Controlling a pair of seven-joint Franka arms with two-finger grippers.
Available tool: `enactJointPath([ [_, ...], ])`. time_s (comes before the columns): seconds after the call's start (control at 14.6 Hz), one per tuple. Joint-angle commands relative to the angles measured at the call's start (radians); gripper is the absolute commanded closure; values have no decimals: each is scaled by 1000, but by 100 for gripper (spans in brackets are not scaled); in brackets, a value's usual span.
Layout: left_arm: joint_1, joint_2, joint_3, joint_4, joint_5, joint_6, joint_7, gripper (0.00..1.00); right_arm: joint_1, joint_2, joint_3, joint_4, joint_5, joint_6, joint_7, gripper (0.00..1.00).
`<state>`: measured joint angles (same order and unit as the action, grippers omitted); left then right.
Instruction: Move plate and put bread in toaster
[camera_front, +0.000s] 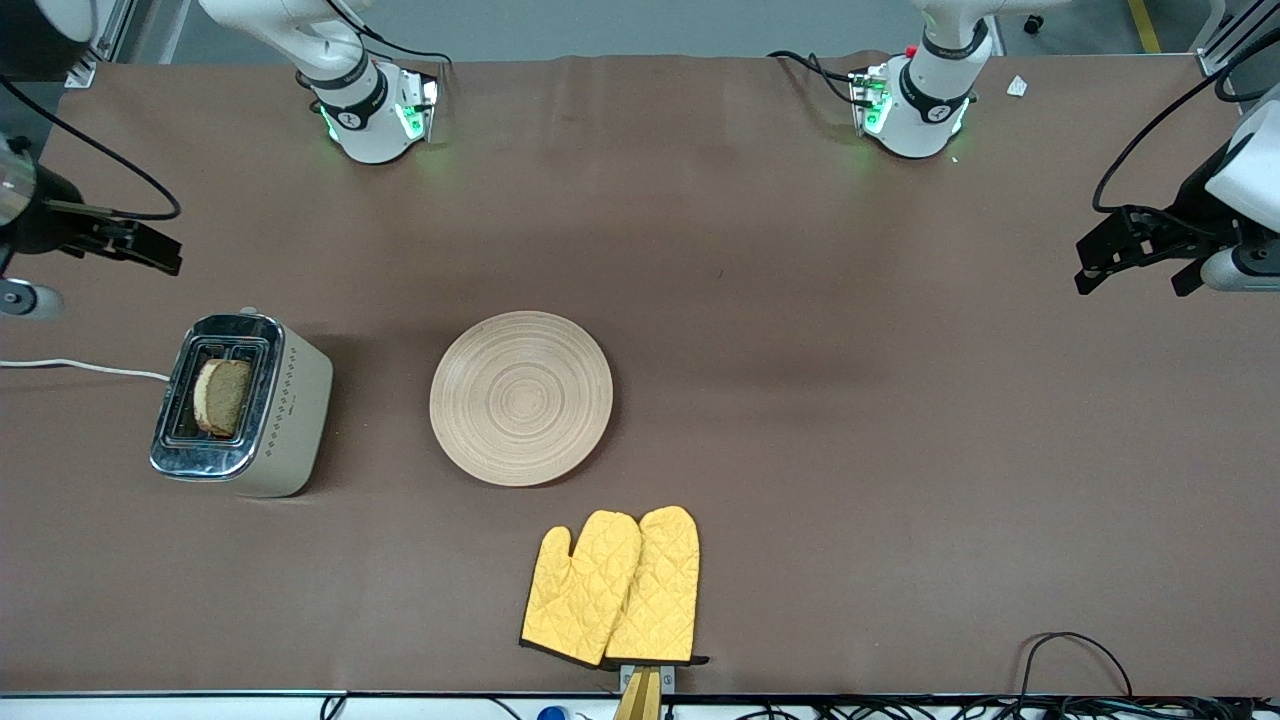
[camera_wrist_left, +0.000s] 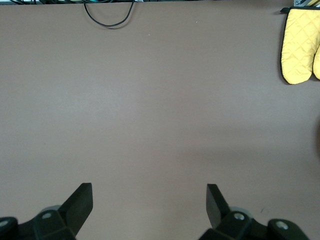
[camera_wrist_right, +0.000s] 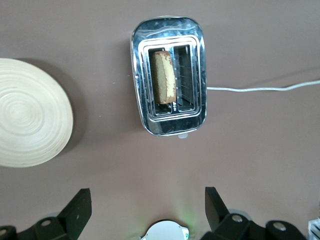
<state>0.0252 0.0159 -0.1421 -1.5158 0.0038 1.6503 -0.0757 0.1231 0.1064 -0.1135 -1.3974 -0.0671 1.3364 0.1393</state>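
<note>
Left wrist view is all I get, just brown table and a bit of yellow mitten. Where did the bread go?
Observer: The bread stands in a slot of the toaster.
Operator: Is anything on the plate?
Observer: No, the plate sits bare between the toaster and the oven mitts.
Operator: Is the other arm holding something?
Observer: No, the right gripper hangs above the toaster, fingers open and empty.
</note>
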Motion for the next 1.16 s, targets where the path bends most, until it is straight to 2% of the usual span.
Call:
enactJointPath([
  [0.0,2,1,-7,19,19,-18,4,0,-77,-30,18,-46,44,41,-125,0],
  [0.2,2,1,-5,19,21,-20,4,0,-160,-30,38,-71,96,96,-223,0],
  [0.34,2,3,-5,19,19,-18,4,0,-195,-28,69,-71,101,110,-259,0],
  [1.09,4,1,-5,19,19,-18,4,0,-172,-31,74,-66,96,112,-257,0],
])
